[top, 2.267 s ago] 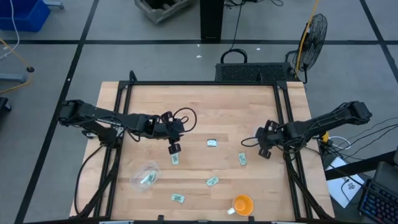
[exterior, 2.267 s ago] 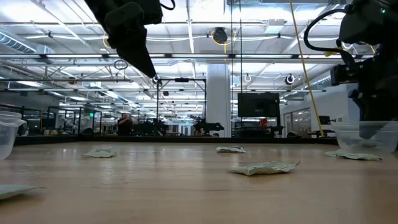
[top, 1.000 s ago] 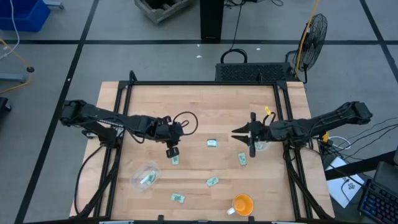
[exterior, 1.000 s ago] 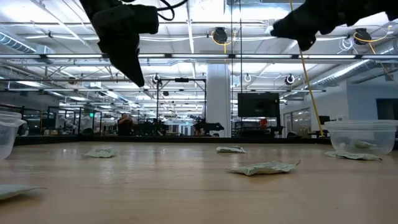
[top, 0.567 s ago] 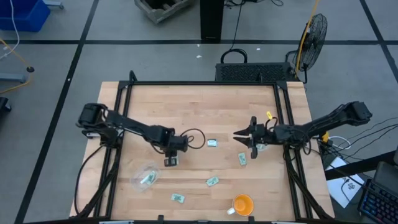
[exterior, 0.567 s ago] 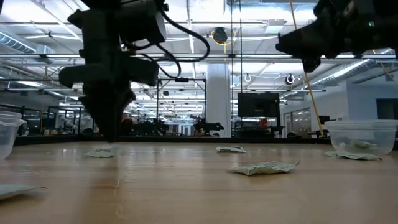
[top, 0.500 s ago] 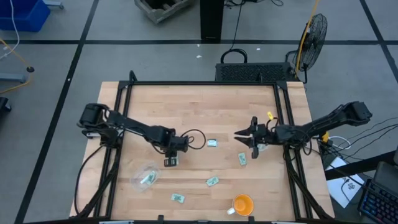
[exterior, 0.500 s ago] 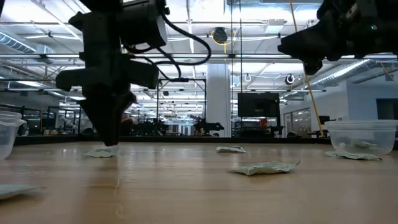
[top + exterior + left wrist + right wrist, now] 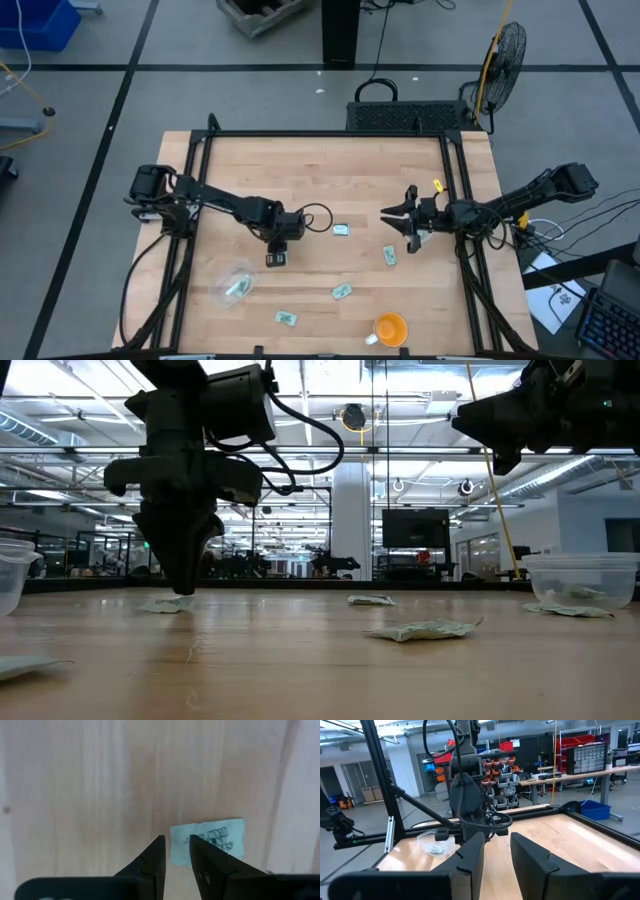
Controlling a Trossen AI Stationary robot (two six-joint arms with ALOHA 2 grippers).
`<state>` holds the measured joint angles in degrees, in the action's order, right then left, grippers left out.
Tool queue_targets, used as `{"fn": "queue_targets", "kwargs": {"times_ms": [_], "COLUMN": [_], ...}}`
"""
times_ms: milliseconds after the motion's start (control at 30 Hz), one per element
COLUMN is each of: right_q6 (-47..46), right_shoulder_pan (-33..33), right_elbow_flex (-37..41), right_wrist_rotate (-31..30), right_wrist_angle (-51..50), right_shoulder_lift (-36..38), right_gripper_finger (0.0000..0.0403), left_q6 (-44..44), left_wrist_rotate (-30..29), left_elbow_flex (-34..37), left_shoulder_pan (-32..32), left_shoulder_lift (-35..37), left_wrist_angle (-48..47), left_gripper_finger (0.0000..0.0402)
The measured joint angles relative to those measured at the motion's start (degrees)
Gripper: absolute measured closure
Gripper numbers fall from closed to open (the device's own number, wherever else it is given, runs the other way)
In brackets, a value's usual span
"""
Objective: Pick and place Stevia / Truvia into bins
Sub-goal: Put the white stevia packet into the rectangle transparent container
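Two bins (image 9: 233, 282) (image 9: 583, 576) each hold sachets; we see both grippers (image 9: 176, 849) (image 9: 495, 845) slightly parted, grasping nothing.

Past the right gripper (image 9: 496, 845), its two dark fingers a little apart, the left arm (image 9: 467, 790) reaches down to the wooden table (image 9: 560, 840) beside a clear bin (image 9: 434, 842).

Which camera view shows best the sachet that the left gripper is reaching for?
The left wrist view: the sachet lies flat on the wood just beyond the left gripper, its print visible. In the high view the gripper mostly covers it. The low view shows it edge-on, as a thin strip. The right wrist view does not show it clearly.
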<state>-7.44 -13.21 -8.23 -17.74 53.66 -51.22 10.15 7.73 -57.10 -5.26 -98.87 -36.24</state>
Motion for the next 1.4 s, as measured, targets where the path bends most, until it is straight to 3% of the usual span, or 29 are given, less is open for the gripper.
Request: {"fn": "queue_targets", "kwargs": {"times_ms": [600, 800, 1100, 1333, 1400], "right_q6": [-0.8, -0.8, -0.8, -0.8, -0.8], "right_shoulder_pan": [0.0, 0.0, 0.0, 0.0, 0.0], "right_elbow_flex": [0.0, 0.0, 0.0, 0.0, 0.0], "right_wrist_rotate": [0.0, 0.1, 0.1, 0.1, 0.1], "right_wrist_angle": [-0.1, -0.3, -0.4, -0.4, -0.4], "right_shoulder_lift": [0.0, 0.0, 0.0, 0.0, 0.0], "right_gripper_finger": [0.0314, 0.0314, 0.0314, 0.0314, 0.0314], "left_q6": [-3.0, -3.6, -3.4, -3.9, -3.9], "left_wrist_rotate": [-0.7, 0.3, 2.2, 2.2, 2.3], "left_elbow_flex": [0.1, 3.0, 3.5, 3.6, 3.6], "left_shoulder_pan": [0.8, 1.2, 1.3, 1.3, 1.3], "left_shoulder_lift": [-0.5, -1.6, -1.2, -1.3, -1.3], "left_wrist_angle": [1.2, 5.9, 5.1, 4.9, 4.9], "left_gripper_finger": [0.0311, 0.0311, 0.0313, 0.039, 0.0393]}}
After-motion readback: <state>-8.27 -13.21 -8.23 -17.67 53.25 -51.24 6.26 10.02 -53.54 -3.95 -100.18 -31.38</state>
